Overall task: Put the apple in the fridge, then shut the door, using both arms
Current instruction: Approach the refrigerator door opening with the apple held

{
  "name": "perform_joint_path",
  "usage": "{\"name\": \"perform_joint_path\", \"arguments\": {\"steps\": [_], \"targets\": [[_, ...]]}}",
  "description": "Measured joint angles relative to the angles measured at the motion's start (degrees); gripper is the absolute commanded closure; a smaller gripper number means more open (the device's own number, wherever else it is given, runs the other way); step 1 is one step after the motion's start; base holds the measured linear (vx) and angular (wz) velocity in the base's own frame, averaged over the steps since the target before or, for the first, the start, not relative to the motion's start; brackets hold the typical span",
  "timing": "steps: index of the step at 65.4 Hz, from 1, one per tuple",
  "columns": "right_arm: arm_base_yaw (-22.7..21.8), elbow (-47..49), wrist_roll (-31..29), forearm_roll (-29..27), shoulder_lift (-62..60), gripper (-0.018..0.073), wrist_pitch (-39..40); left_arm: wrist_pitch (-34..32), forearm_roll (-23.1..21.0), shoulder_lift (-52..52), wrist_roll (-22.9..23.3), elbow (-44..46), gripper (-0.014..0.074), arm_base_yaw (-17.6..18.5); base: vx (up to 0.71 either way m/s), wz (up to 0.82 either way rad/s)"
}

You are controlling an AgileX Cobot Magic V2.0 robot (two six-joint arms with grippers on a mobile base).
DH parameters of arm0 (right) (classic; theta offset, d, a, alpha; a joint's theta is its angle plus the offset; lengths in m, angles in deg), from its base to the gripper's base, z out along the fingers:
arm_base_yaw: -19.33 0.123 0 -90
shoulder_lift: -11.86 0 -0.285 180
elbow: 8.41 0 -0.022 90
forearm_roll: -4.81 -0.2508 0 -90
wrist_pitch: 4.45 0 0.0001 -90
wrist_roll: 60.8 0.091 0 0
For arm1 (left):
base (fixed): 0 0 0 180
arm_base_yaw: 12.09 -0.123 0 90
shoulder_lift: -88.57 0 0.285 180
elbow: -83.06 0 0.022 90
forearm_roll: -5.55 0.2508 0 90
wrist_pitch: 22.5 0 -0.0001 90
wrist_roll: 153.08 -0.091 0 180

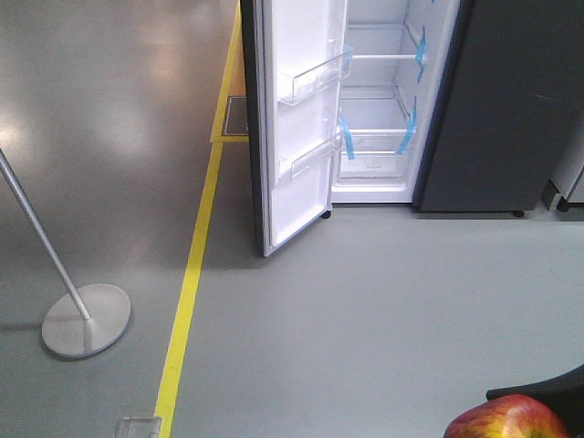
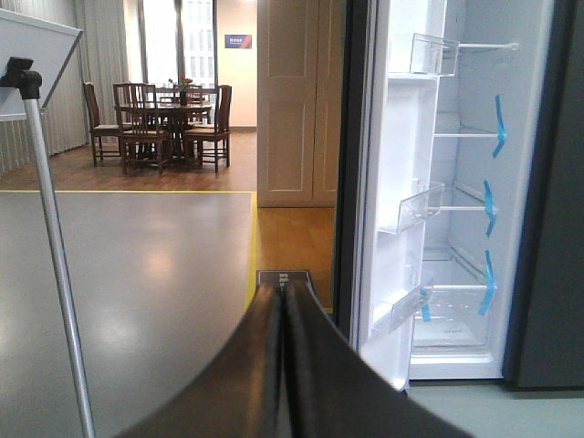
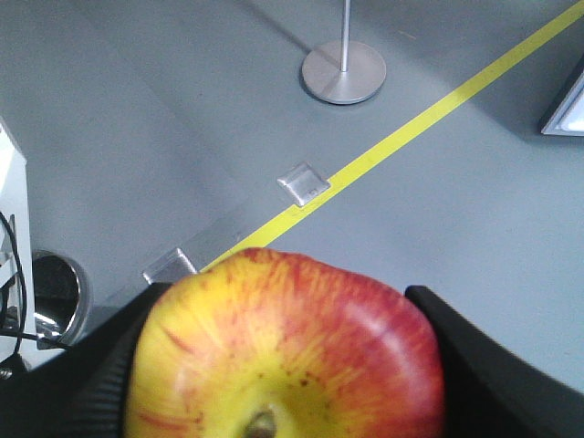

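— Where's the apple (image 3: pixel 292 328)?
— Nearest of all, clamped between the dark fingers of the right gripper (image 3: pixel 285 383), stem end toward the wrist camera, carried above the grey floor (image 3: pixel 182 109).
— And the left gripper (image 2: pixel 285 356)?
— Its fingers are pressed together on nothing. I'd guess it's free to handle the door (image 1: pixel 297 119).
— How does the door stand?
— Swung wide open, farther off, so the white shelves of the fridge (image 1: pixel 388 109) lie reachable beyond it. The apple and the fridge are well apart.
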Motion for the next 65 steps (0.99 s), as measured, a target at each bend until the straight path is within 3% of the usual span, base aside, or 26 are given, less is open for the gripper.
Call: {"name": "perform_joint_path", "arguments": {"steps": [65], "targets": [[0.00, 0.00, 0.00, 0.00, 0.00, 0.0391, 0.00, 0.00, 0.00, 0.00, 0.00, 0.00, 0.0602, 0.00, 0.16, 0.02]]}}
